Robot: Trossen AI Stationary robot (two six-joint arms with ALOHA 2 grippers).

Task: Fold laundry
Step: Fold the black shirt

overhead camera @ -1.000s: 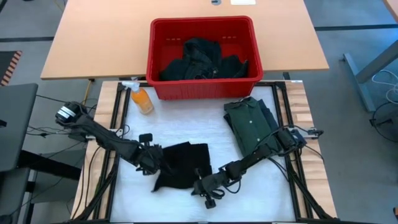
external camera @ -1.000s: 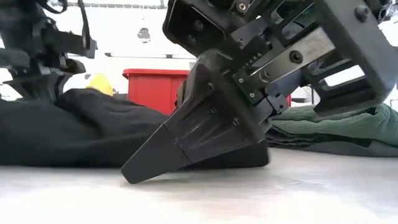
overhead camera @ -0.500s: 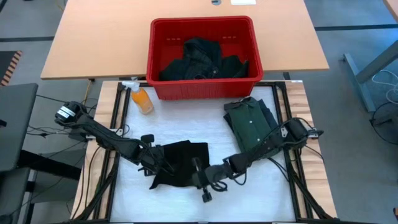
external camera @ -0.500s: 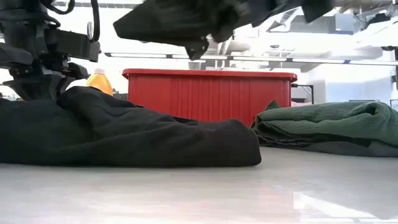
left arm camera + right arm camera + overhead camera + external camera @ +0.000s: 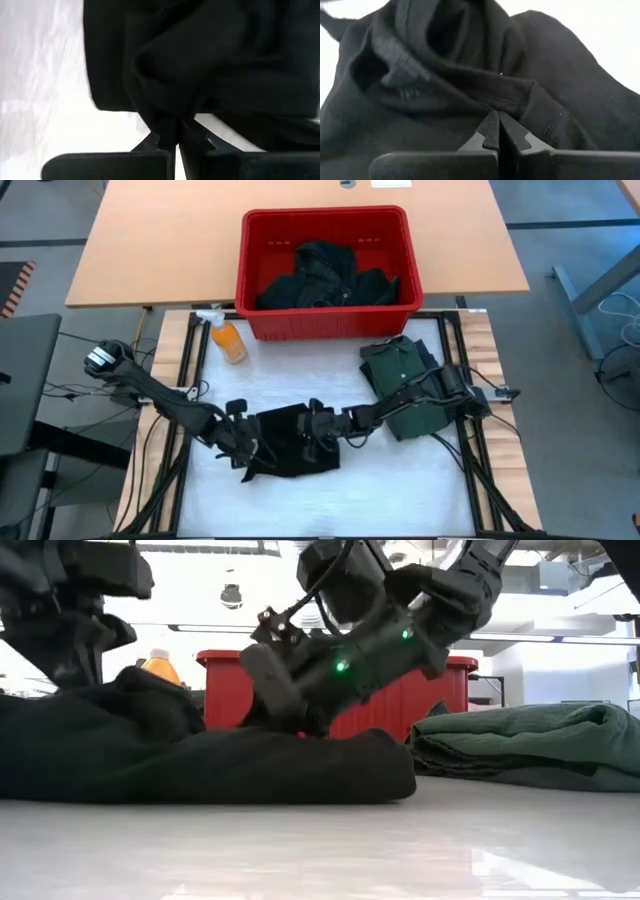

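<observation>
A red rectangular plastic basket (image 5: 250,275) stands at the far edge of the white work mat (image 5: 290,375), against a light wooden table (image 5: 150,240). Just beside the basket's left corner lies a clear plastic spray bottle of orange liquid (image 5: 227,340)

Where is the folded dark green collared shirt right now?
In the high view the folded dark green collared shirt lies on the white table surface on the right side, just in front of the red plastic basket, with the right arm crossing its near edge.
</observation>
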